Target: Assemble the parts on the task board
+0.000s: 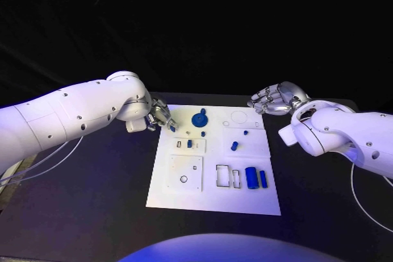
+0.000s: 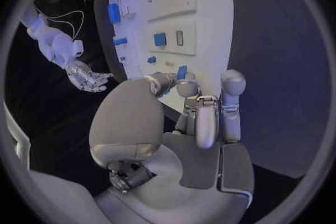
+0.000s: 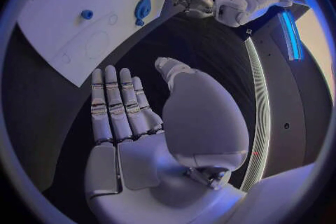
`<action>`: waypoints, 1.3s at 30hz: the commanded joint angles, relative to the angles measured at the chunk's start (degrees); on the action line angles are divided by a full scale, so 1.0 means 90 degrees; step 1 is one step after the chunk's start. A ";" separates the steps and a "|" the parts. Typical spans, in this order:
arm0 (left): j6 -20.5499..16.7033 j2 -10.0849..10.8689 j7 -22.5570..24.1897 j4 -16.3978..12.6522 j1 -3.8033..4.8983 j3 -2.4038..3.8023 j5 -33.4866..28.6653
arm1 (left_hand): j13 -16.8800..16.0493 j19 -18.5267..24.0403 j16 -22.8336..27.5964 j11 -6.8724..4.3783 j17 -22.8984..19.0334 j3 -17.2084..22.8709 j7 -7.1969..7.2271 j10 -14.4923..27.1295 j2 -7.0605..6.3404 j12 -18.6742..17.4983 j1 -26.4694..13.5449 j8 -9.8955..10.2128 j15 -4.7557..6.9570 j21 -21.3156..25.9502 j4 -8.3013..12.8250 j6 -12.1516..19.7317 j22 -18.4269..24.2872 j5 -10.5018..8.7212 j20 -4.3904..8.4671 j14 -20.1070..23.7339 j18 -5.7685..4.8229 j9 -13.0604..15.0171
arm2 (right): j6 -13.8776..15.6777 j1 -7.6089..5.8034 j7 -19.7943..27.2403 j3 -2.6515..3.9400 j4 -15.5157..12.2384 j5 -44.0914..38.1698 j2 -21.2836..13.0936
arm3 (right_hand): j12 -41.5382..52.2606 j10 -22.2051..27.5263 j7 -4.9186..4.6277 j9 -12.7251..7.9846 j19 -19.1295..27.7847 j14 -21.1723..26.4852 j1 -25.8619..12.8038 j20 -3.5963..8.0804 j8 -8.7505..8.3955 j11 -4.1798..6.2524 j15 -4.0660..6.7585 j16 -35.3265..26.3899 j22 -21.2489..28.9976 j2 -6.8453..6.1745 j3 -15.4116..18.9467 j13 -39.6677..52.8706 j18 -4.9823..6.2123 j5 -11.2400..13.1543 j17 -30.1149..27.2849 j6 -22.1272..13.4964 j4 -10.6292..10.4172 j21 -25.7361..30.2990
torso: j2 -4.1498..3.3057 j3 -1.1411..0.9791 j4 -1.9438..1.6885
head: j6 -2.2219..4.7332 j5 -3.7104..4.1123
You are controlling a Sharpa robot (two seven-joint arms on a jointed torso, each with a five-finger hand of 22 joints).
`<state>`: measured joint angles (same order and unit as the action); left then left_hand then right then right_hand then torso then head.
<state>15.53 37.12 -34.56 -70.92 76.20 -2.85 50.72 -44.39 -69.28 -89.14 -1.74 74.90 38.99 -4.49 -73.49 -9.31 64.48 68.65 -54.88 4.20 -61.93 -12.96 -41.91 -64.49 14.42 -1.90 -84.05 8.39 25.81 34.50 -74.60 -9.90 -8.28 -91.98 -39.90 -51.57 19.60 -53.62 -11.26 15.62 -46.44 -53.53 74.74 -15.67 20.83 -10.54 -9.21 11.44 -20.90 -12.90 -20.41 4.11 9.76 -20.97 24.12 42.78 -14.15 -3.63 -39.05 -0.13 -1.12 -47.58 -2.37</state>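
The white task board [image 1: 214,194] lies mid-table. On it sit a round blue disc part [image 1: 200,120], a short blue peg [image 1: 234,145], several small blue pieces and two blue cylinders [image 1: 256,178] near the right edge. My left hand [image 1: 155,116] hovers at the board's far left corner and pinches a small blue part [image 2: 182,72] between thumb and fingertip [image 2: 187,88]. That part [image 1: 172,127] sits just over the board's edge. My right hand [image 1: 277,99] floats above the table past the board's far right corner, palm bare and fingers [image 3: 112,101] loosely half-curled, holding nothing.
Empty recesses mark the board: a circle outline [image 1: 238,116] at the far right, rectangular slots [image 1: 222,175] beside the cylinders, and a square plate [image 1: 185,172] with a small hole. Black table [image 1: 90,205] surrounds the board. Thin cables [image 1: 49,162] trail at the left.
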 commanded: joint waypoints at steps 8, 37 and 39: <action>-0.0817 0.0329 -0.0048 -0.0738 -0.0043 0.0002 -0.0153 | -0.0112 -0.0105 -0.0052 -0.0026 0.1501 0.1179 0.0222 -0.0126 -0.0024 0.0065 -0.0102 0.0008 0.0078 -0.0108 0.1134 -0.0313 -0.0091 0.0136 0.0024 -0.0618 -0.0106 0.0581 | -0.0022 0.0011 0.0116 -0.0003 -0.0011 -0.0029 -0.0013 | -0.0036 0.0000 -0.0290 -0.0011 -0.0001 0.0053 0.0043 -0.0018 0.0041 -0.0026 0.0007 -0.0037 0.0012 0.0009 0.0006 -0.0008 0.0075 -0.0026 -0.0010 -0.0052 0.0030 -0.0017 | 0.0005 0.0003 -0.0007 | -0.0013 -0.0033; -0.0260 0.0309 -0.0212 -0.1096 -0.0337 -0.0020 0.0706 | -0.0133 -0.0142 -0.0059 -0.0047 0.1534 0.1288 0.0239 -0.0167 -0.0065 0.0058 -0.0129 0.0018 0.0100 -0.0148 0.1198 -0.0363 -0.0136 0.0146 0.0047 -0.0627 -0.0114 0.0589 | -0.0047 0.0025 0.0107 -0.0007 -0.0022 -0.0033 -0.0016 | -0.0034 0.0008 -0.0293 -0.0019 0.0001 0.0059 0.0049 -0.0020 0.0046 -0.0029 0.0005 -0.0041 0.0030 0.0013 0.0006 -0.0015 0.0075 -0.0035 -0.0024 -0.0060 0.0033 -0.0015 | -0.0002 0.0003 0.0005 | -0.0096 -0.0050; -0.0219 0.0299 -0.0215 -0.1097 -0.0339 -0.0020 0.0732 | -0.0132 -0.0144 -0.0061 -0.0047 0.1540 0.1291 0.0239 -0.0167 -0.0068 0.0057 -0.0129 0.0018 0.0100 -0.0151 0.1202 -0.0364 -0.0140 0.0146 0.0047 -0.0629 -0.0115 0.0589 | -0.0047 0.0025 0.0106 -0.0007 -0.0021 -0.0033 -0.0016 | -0.0035 0.0009 -0.0293 -0.0020 0.0001 0.0059 0.0049 -0.0020 0.0046 -0.0029 0.0004 -0.0041 0.0030 0.0013 0.0006 -0.0016 0.0075 -0.0035 -0.0024 -0.0061 0.0033 -0.0015 | -0.0002 0.0003 0.0005 | -0.0096 -0.0050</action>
<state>11.34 40.01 -36.14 -80.68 73.17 -3.05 56.14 -45.57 -70.24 -89.35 -2.14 74.90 39.32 -3.55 -74.46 -10.36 64.74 67.60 -54.86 4.60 -62.96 -13.27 -43.89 -65.70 15.49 -1.45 -84.05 8.40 31.17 34.52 -74.41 -9.46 -8.34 -92.10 -39.86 -51.72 19.60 -53.63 -11.05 15.50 -46.44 -53.53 74.74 -15.67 21.06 -10.54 -9.20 11.44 -20.68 -12.90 -20.41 4.06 9.76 -20.97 23.96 42.57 -14.15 -3.63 -39.09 -0.12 -1.07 -48.42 -2.82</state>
